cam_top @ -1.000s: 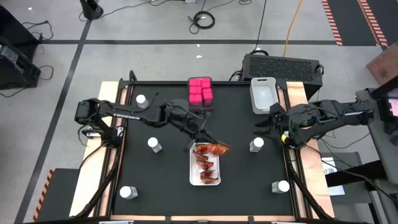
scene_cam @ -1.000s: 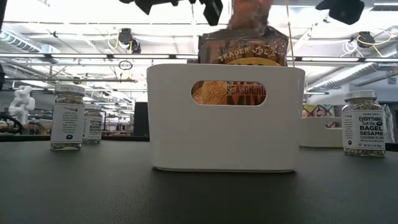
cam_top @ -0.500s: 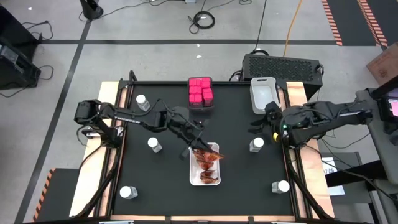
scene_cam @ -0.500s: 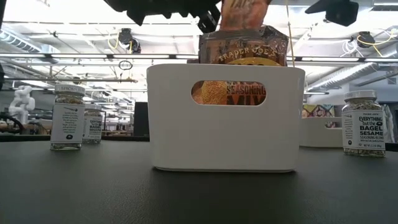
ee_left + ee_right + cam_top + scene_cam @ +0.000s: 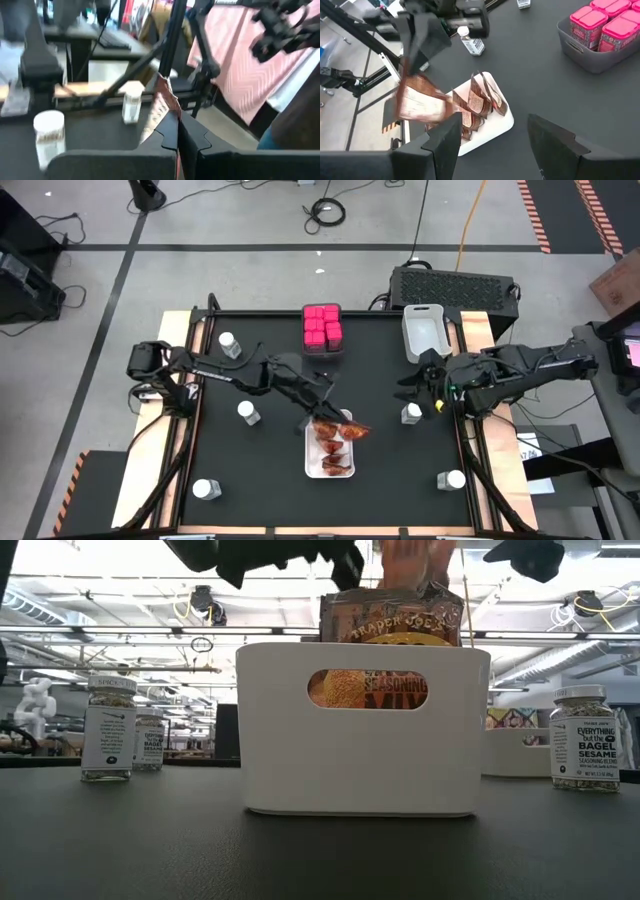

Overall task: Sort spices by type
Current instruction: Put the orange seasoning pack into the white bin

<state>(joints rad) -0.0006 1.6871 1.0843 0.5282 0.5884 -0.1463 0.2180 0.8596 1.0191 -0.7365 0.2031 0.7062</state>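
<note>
Left gripper [image 5: 322, 416] was clamped on a red-orange packet [image 5: 350, 427], held over the top end of the white tray [image 5: 311, 465], the packet's long axis lying crosswise to the tray but roughly in line with the packets [image 5: 331, 452] already standing in it, so it likely had to turn little or not at all before dropping in. Right gripper [image 5: 418, 385], fingers spread and empty, sat just beside a white-capped jar [image 5: 412, 413]; pink boxes [image 5: 322, 327] in their grey bin [image 5: 585, 54] and other jars [image 5: 248, 412] stood well apart, nothing blocking.
</note>
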